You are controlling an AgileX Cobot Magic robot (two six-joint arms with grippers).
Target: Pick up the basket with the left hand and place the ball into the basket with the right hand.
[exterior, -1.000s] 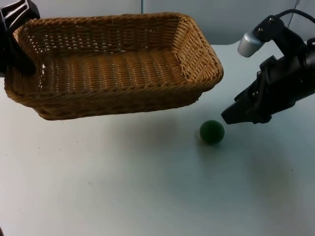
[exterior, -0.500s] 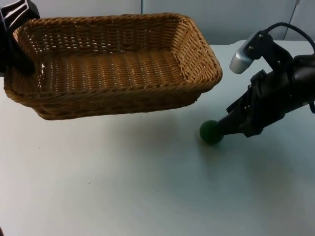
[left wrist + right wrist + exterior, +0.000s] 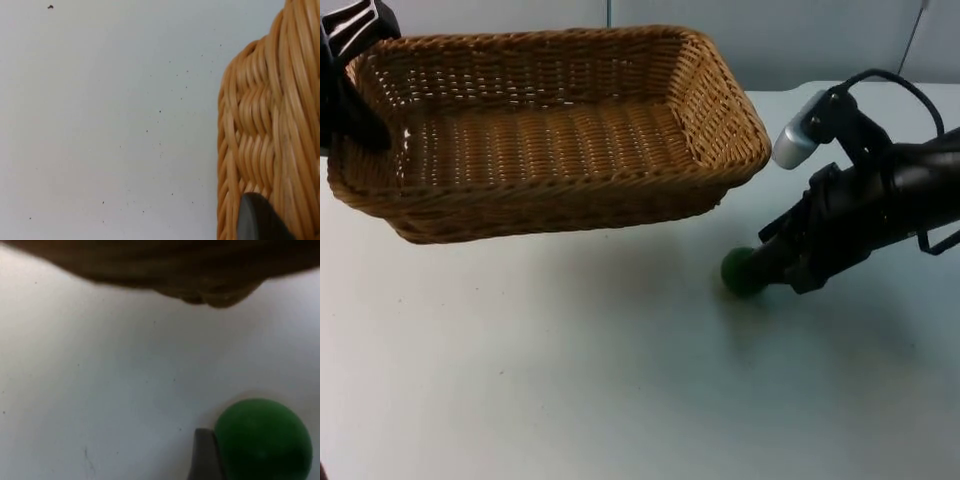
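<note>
A woven wicker basket hangs above the table's back left, held level. My left gripper is shut on the rim at the basket's left end; one fingertip presses against the weave. A small green ball lies on the white table, just right of the basket's front corner. My right gripper comes in low from the right, open, with its tips at the ball. In the right wrist view a fingertip stands right beside the ball, under the basket's dark underside.
The white table spreads out in front of the basket and ball. A grey partition wall closes off the back.
My right gripper has moved down and left until its tips reached the ball, which shifted slightly left. The basket and left arm have stayed still.
</note>
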